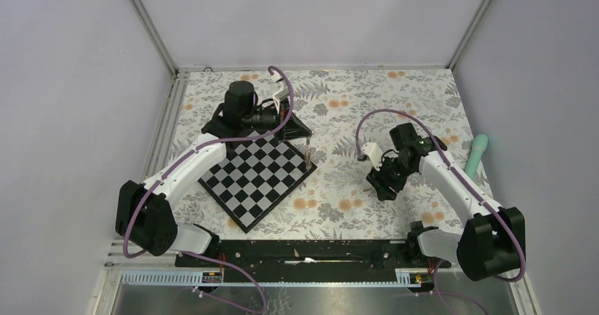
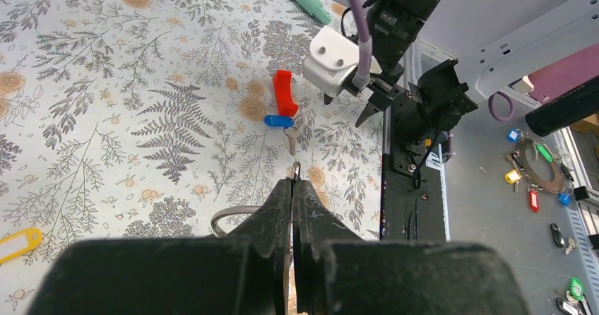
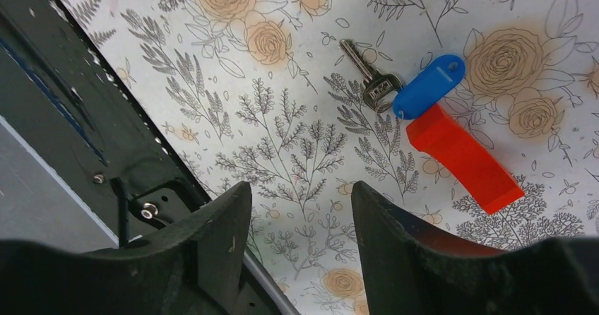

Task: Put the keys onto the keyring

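Your left gripper (image 2: pixel 292 188): jaws pinched shut, apparently on keyring (image 2: pixel 236 210); hold it steady. Your right gripper (image 3: pixel 300 195): jaws parted, empty. Blue-tagged key (image 3: pixel 372 78) lies flat, touching red block (image 3: pixel 463 161). Descend squarely over key shaft, clear of block, then close.

The left arm (image 1: pixel 191 163) reaches forward from its base, then turns at the wrist toward the right. The left gripper (image 2: pixel 292 184) has its fingers pressed together, tips meeting with no gap. The right arm (image 1: pixel 452 181) folds inward toward the centre. The right gripper (image 3: pixel 300 195) points downward, fingers (image 3: pixel 219 220) parted.
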`<state>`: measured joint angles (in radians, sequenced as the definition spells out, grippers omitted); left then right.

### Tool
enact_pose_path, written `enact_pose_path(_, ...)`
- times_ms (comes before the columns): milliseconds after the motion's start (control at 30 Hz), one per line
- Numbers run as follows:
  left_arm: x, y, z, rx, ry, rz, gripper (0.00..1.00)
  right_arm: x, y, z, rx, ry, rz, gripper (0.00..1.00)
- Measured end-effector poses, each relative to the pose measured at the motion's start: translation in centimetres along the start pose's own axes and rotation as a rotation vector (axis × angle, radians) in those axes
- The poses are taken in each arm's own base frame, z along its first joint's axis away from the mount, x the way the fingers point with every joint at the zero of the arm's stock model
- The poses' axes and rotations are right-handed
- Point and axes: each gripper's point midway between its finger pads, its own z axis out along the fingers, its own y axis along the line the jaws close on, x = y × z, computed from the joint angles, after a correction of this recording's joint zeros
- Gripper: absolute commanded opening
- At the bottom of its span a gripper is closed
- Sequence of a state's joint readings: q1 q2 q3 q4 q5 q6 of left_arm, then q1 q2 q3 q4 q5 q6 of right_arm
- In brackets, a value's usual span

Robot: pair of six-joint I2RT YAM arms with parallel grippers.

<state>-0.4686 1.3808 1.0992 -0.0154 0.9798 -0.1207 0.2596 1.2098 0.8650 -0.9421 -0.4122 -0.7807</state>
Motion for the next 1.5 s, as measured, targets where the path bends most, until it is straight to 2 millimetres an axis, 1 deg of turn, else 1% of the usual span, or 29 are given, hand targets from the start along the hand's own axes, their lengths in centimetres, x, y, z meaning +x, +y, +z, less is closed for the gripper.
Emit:
enact_pose_path(167,0.0,-0.1,0.0,0.003,0.001,0.000,0.00,1.5,-0.7,0.9,-0.013,0.085,-0.045,0.57)
enact_pose_path(433,0.0,-0.2,0.0,0.010,0.001,0.000,0.00,4.3,-1.3,3.1,-0.053,0.211,-0.049,0.57)
enact_pose_path(533,-0.2,-0.3,0.0,0.014,0.001,0.001,0.00,4.4,-1.7,3.7,-0.056,0.221,-0.048,0.56)
enact_pose_path(700,-0.3,-0.5,-0.1,0.019,0.006,-0.004,0.00,4.0,-2.6,4.4,-0.041,0.207,-0.054,0.55)
enact_pose_path(967,-0.1,-0.6,-0.2,0.024,0.016,-0.010,0.00,3.0,-2.9,6.0,-0.067,0.163,-0.028,0.53)
enact_pose_path(1067,-0.2,-0.7,-0.2,0.025,0.016,-0.007,0.00,2.2,-2.7,6.5,-0.093,0.134,-0.005,0.53)
enact_pose_path(1300,-0.3,-0.8,-0.2,0.029,0.015,-0.002,0.00,-1.9,-3.4,7.5,-0.134,-0.007,0.048,0.52)
enact_pose_path(1400,-0.3,-0.8,-0.2,0.030,0.016,-0.004,0.00,-3.7,-3.7,7.4,-0.142,-0.068,0.063,0.53)
enact_pose_path(1500,-0.3,-0.8,-0.2,0.032,0.017,-0.004,0.00,-5.1,-4.0,7.1,-0.137,-0.111,0.068,0.53)
